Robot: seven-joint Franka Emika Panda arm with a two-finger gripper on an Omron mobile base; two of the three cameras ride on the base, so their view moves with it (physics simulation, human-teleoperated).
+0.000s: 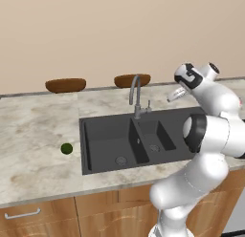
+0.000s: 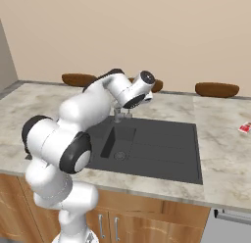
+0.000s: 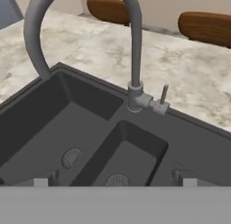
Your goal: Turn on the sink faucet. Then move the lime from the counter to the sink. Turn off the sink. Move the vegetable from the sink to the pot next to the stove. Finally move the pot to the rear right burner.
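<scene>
The claw (image 3: 115, 181) hangs spread wide over the sink (image 1: 103, 140), pinching nothing, with the sink faucet (image 3: 134, 60) standing at its 12 o'clock. The lime (image 1: 66, 148) rests on the table (image 1: 33, 131), just beside the sink at its 9 o'clock side.

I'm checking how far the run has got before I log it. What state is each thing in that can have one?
sink faucet: upright, no water visible, lever standing up.
lime: on the counter, left of the sink, not yet moved.
sink: both basins hold nothing, no water seen.
claw: open, holding nothing, facing the faucet over the sink.
brown stool seats: beyond the back of the counter.
</scene>
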